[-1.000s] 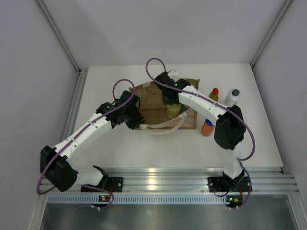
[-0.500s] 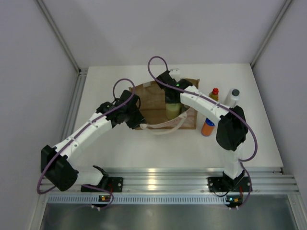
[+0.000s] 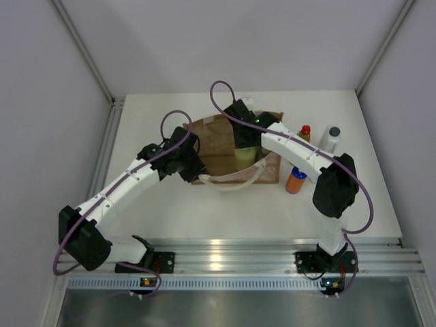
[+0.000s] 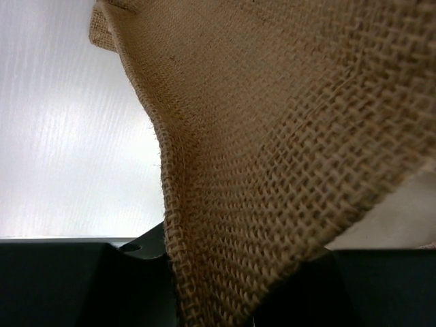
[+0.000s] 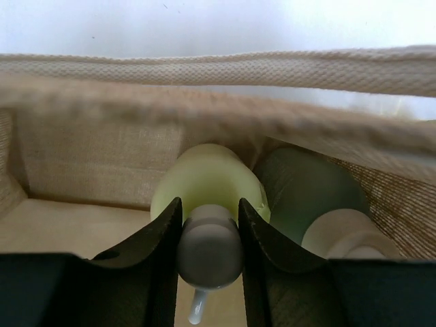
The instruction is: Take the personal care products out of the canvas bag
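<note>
Top external view: over the last second the right arm's elbow has swung right and the wrist has shifted slightly far. The pale green pump bottle [image 3: 245,155] is still within the mouth of the canvas bag [image 3: 211,139]. This is judged to be the start of a lift-out, not yet completed.

Right wrist view: the right gripper [image 5: 209,212] is closed about the grey pump head. The smooth, rounded grey-green bottle [image 5: 306,187] lies touching the pump bottle on its right, inside the bag.

The left gripper [image 4: 225,289] appears clamped on the coarse, open-weave tan fabric, holding the left edge up.

Already out, on the table [image 3: 170,204] right of the bag: yellow bottle [image 3: 304,132], white bottle [image 3: 330,139], orange bottle [image 3: 295,181]. Two remain.
</note>
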You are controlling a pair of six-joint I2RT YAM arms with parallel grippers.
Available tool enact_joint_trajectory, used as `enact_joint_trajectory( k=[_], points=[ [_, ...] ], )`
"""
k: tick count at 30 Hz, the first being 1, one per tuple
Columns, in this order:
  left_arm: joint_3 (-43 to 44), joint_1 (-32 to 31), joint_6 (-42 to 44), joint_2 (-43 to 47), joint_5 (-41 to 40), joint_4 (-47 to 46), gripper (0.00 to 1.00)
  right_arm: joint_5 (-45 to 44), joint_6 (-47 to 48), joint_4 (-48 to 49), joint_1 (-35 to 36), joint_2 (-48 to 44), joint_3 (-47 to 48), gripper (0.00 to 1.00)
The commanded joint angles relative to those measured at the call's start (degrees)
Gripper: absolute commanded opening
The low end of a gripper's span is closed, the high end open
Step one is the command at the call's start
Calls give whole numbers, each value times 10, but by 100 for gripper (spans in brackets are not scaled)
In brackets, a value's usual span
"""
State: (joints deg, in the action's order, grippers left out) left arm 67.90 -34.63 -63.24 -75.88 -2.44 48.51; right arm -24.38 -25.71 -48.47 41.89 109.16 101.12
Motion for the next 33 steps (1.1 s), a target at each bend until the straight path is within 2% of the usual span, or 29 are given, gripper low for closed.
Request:
enact_joint_trajectory(
  k=[1, 7, 17, 21, 33],
  points=[
    [25, 1, 10, -7, -4, -2, 34, -1, 29, 36, 5, -91, 27, 0],
    [33, 2, 10, -11, -5, -2, 35, 21, 33, 6, 8, -113, 42, 0],
    [29, 2, 6, -2, -15, -2, 36, 43, 58, -116, 19, -102, 193, 0],
    [27, 2, 4, 3, -22, -2, 36, 52, 61, -149, 26, -106, 224, 0],
    [25, 1, 2, 4, -36, -2, 36, 53, 79, -221, 92, -131, 333, 0]
  ],
)
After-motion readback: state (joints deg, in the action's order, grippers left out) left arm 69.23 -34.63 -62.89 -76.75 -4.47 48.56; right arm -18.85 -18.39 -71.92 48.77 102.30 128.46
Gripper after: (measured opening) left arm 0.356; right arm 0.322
